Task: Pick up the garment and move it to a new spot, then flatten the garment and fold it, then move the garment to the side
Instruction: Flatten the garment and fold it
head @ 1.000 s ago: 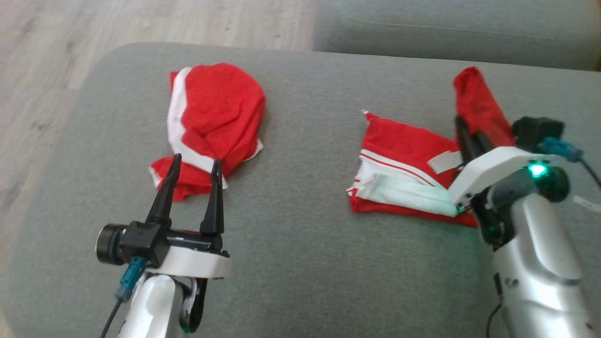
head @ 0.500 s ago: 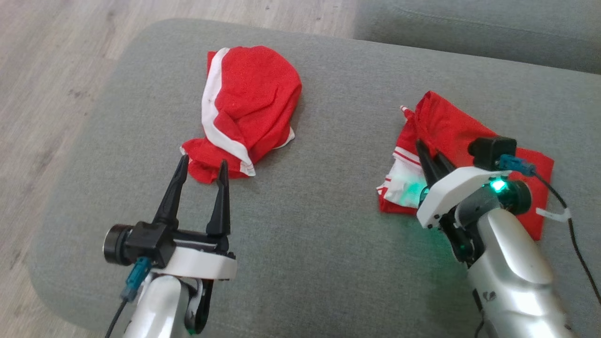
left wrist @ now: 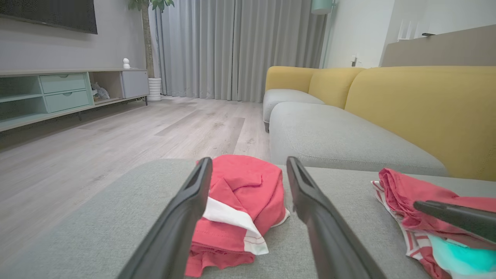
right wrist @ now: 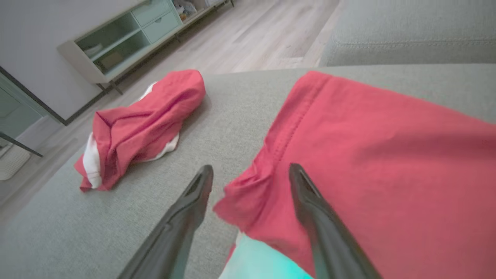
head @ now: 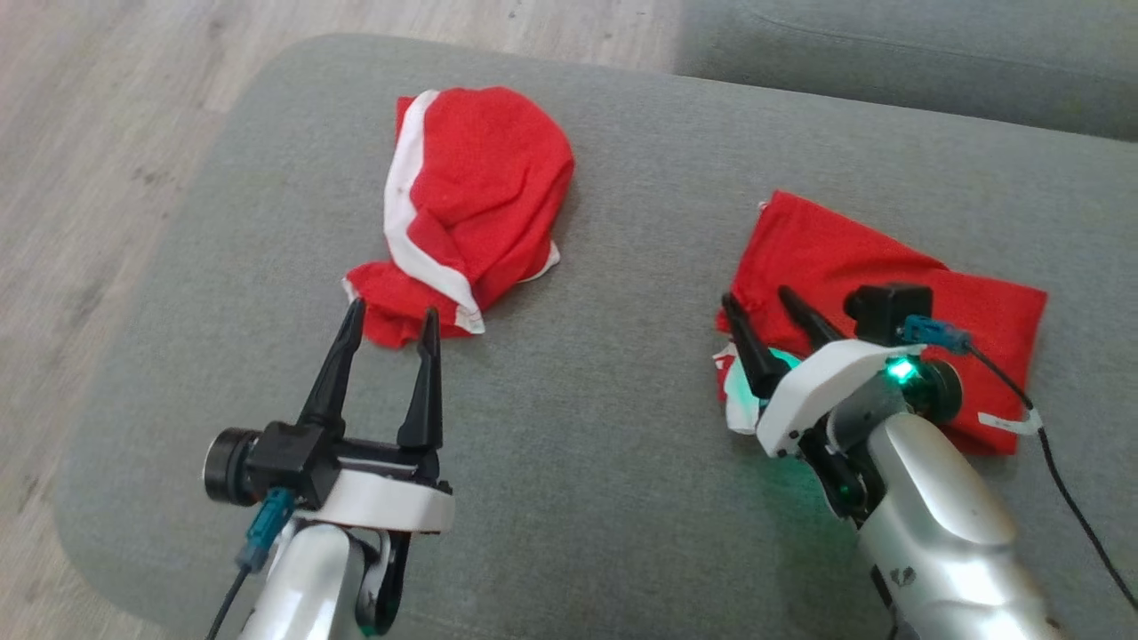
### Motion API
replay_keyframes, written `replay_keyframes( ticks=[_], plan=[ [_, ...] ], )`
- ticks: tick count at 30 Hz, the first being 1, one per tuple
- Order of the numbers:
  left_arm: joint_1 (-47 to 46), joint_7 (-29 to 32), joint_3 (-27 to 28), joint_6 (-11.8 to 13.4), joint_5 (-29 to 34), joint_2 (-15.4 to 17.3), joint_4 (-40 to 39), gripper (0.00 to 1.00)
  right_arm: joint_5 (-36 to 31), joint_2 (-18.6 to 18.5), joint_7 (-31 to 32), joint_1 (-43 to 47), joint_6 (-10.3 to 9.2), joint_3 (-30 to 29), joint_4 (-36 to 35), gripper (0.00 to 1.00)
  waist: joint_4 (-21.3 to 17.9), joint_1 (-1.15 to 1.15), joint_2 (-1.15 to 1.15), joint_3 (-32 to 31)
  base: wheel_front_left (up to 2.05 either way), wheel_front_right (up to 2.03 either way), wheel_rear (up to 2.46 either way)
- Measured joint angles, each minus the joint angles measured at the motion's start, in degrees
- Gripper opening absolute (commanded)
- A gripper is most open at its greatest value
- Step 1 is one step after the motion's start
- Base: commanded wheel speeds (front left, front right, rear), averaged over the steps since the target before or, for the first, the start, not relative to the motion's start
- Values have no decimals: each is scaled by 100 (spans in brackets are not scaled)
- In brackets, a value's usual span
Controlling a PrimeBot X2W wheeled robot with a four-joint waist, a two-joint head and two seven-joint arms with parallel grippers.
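Note that your right gripper (head: 765, 307) is spread empty over the folded garment (head: 845, 258), likely letting the fold settle undisturbed, while the left gripper (head: 391, 316) hangs open, empty.

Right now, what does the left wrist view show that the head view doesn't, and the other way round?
Left wrist view adds: the yellow upholstered sofa back, the long grey curtains, the pale green media cabinet. Head view adds: the right arm's silver forearm and the blue cable plug on its wrist. Shared: the crumpled red garment with a white stripe, the folded red garment, the grey fabric cushion under them, the pale wood floor.
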Motion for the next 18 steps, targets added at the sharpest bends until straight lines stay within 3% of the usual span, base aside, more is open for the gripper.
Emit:
replay_keyframes(
  ticks=[5, 14, 18],
  plan=[
    [-1, 0, 3, -2, 1, 0, -2, 100, 38, 4, -357, -48, 0, 87, -231, 100, -225, 0, 0, -28, 0, 0, 0],
    [-55, -1, 36, -4, 9, 0, -47, 100, -1013, -231, -1032, -99, 0, -901, -809, 100, -802, 0, 0, -80, 0, 0, 0],
    [-74, -1, 58, 2, 9, 0, -67, 100, -1425, -354, -1157, 324, 0, -1474, -1289, 100, -1137, 0, 0, -113, 0, 0, 0]
  ],
)
